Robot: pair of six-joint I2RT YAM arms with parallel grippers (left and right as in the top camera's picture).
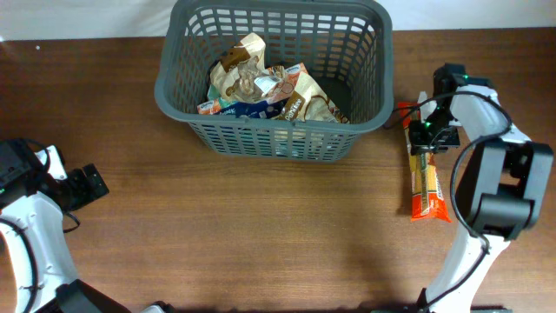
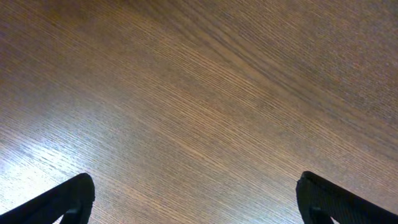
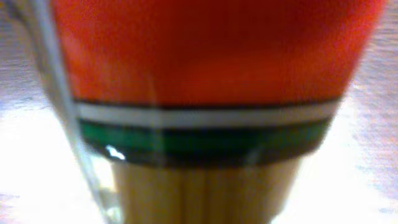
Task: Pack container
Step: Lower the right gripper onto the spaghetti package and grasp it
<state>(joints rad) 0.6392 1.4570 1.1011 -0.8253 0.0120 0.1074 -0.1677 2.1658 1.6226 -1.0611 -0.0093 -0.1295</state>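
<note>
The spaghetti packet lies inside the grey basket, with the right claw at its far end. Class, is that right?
No. The overhead view shows the spaghetti packet lying on the table, right of the grey basket, not inside it. The right claw is at its far end.

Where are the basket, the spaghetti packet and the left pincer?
basket (image 1: 278, 142), overhead view, front slatted wall.
spaghetti packet (image 1: 426, 181), overhead view, pasta-filled middle.
left pincer (image 2: 196, 200), left wrist view, midway between its open fingertips.

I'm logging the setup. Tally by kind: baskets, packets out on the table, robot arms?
Basket: 1
Spaghetti packet on the table: 1
Robot arms, left arm and right arm: 2
Total: 4
</note>
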